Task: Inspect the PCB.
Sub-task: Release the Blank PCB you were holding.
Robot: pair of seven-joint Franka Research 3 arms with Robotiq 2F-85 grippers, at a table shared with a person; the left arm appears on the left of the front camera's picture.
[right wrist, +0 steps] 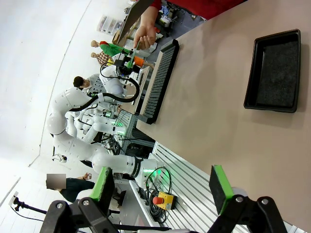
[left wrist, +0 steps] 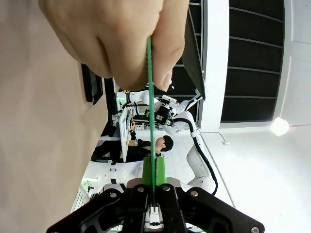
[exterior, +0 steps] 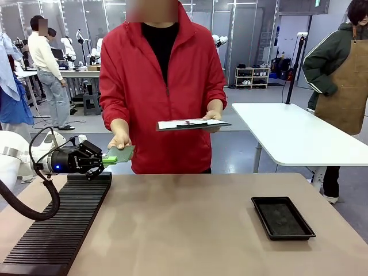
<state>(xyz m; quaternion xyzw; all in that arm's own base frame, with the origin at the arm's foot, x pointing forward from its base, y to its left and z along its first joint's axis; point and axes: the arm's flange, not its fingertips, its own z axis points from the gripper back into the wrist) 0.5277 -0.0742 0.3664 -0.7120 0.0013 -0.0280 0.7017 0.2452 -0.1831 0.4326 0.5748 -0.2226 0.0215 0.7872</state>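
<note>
Nearest you, the black ribbed rack [exterior: 57, 224] lay along the near-left part of the table [exterior: 190, 230], running away toward the person at the far side. Above the rack's far end, your left gripper [exterior: 109, 160] was raised off the table, its green pads clenched on one edge of the PCB [exterior: 122, 153]. The board was in the air, roughly level. The person's hand [exterior: 119, 138] gripped its opposite edge, so it spanned from hand to gripper. In your left wrist view the PCB [left wrist: 150, 97] appeared edge-on, a thin green line rising from the closed left gripper [left wrist: 154, 170] up to the person's hand [left wrist: 112, 39], whose fingers pinched it from both sides. The person's other hand held a clipboard [exterior: 192, 124] with white paper, well apart from the board. The shallow black tray [exterior: 282, 217] sat flat on the table's right side. In its own wrist view, your right gripper [right wrist: 160, 177] hung above the table with its fingers released and spread wide, the tray [right wrist: 277, 73] well apart from it.
</note>
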